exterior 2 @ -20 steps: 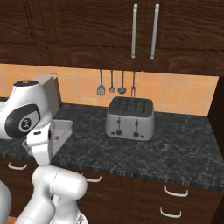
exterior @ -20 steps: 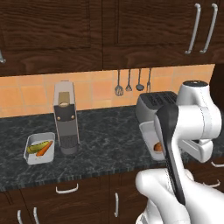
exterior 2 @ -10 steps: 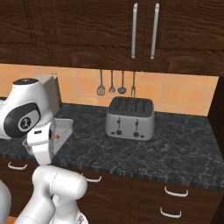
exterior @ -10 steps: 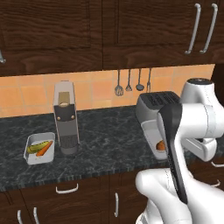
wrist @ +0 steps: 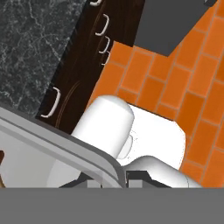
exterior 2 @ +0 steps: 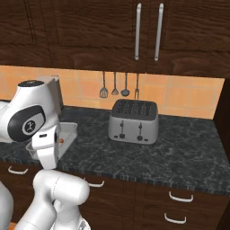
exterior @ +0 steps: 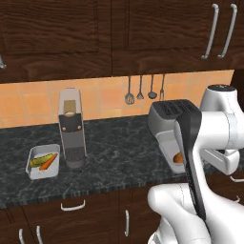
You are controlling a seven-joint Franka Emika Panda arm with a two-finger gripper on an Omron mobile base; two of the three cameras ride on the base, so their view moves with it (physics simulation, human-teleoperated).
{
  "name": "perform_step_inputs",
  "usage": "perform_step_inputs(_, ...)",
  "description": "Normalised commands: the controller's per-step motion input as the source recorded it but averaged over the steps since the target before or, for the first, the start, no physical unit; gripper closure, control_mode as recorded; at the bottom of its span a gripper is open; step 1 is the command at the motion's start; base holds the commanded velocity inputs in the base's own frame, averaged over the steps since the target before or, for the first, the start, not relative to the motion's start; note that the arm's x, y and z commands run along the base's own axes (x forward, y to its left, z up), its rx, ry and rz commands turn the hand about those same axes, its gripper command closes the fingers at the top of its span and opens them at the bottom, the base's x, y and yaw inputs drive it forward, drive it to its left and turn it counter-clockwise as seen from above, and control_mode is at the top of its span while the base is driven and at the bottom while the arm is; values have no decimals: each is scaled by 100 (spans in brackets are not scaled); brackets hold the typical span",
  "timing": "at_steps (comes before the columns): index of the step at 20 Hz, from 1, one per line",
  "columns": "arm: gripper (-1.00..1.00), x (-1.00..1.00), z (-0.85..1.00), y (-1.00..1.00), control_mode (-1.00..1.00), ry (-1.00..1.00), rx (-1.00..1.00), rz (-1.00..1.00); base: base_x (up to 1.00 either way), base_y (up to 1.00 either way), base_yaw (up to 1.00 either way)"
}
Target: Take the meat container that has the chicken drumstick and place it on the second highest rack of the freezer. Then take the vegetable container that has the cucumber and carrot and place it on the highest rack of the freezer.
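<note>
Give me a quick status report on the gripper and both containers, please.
Gripper at meat container rim, holding it up. Drumstick inside. Vegetable container beside coffee machine. Toaster close by.

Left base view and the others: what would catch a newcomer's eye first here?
The silver four-slot toaster at the middle of the black speckled counter, under hanging utensils. Then the white tray with cucumber and carrot on the counter's left, beside a tall grey coffee machine. A second white tray holding something orange is held up by the gripper, behind the arm.
</note>
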Motion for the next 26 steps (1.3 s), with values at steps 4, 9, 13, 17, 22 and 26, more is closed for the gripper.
perform_step_inputs(4, 100, 0, 0, -1, 100, 0, 0, 0, 0, 0, 0)
perform_step_inputs(9, 100, 0, 0, 0, 100, 0, 0, 0, -38, 0, 10)
perform_step_inputs(13, 100, 0, 0, 0, 100, 0, 0, 0, -54, 0, 31)
perform_step_inputs(17, 100, 0, 0, 0, 100, 0, 0, 0, -41, 0, 45)
perform_step_inputs(22, 100, 0, 0, 0, 100, 0, 0, 0, -9, 0, 50)
perform_step_inputs(26, 100, 0, 0, 0, 100, 0, 0, 0, 0, 0, 63)
